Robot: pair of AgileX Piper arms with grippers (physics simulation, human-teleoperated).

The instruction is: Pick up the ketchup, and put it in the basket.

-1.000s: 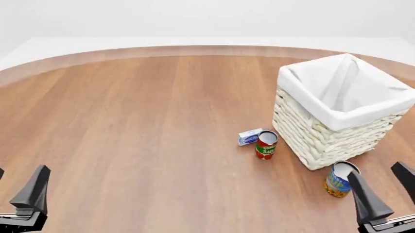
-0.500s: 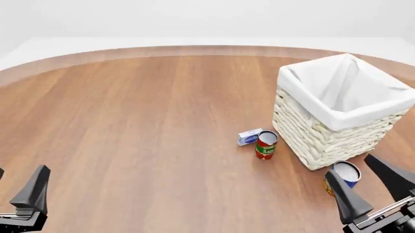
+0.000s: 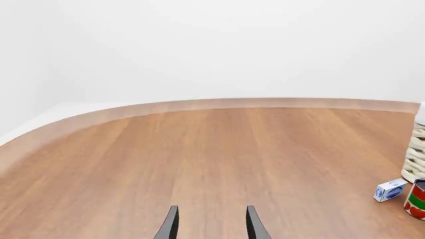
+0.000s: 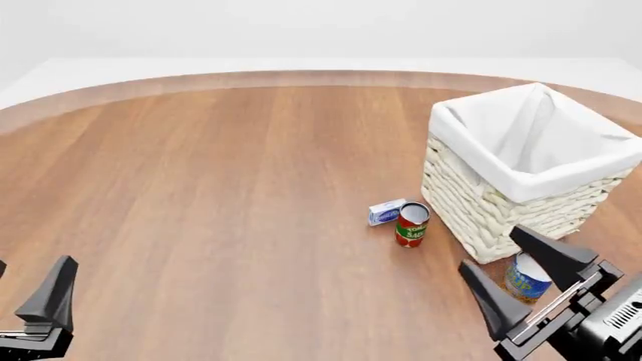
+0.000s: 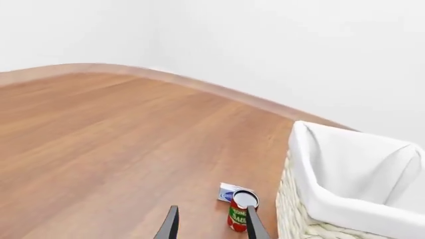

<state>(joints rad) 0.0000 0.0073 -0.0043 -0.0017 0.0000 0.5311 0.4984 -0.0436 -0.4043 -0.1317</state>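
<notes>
Right tool point(image 4: 516, 274) hangs spread and empty over the blue can point(image 4: 525, 278), beside the basket point(image 4: 522, 180) at the counter's point(image 4: 221, 195) right edge. Left tool point(image 4: 30, 293), fingers apart, sits near-left beside bare wood. The ketchup is visible.

The blue-and-orange can point(image 4: 525, 279) is partly hidden behind the right gripper point(image 4: 513, 271). The basket point(image 4: 501, 210) is cut off at the front view's right edge. The ketchup can be made out.
</notes>
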